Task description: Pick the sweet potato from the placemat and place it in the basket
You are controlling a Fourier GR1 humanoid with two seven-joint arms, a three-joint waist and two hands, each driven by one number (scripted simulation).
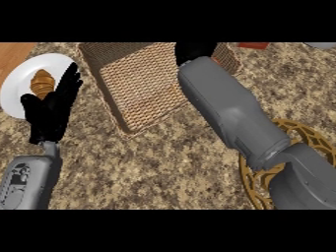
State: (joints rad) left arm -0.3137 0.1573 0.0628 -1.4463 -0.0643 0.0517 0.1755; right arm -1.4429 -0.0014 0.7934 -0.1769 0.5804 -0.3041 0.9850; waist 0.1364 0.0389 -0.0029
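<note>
The placemat (323, 142) is seen nearest, under the right forearm. The left hand (52, 106) is held open, fingers up, before a plate (17, 81) bearing a croissant (42, 81). Beyond, the right hand (193, 50) is extended over the basket (138, 83); its fingers cannot be made out, and the sweet potato is not seen.

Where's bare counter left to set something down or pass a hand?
Free: the granite in front of the basket, between the left hand and the right forearm; also the strip right of that forearm, above the placemat. Crowded: upper left, where the left hand overlaps the plate holding a croissant; the right hand is over the basket's far end.
</note>
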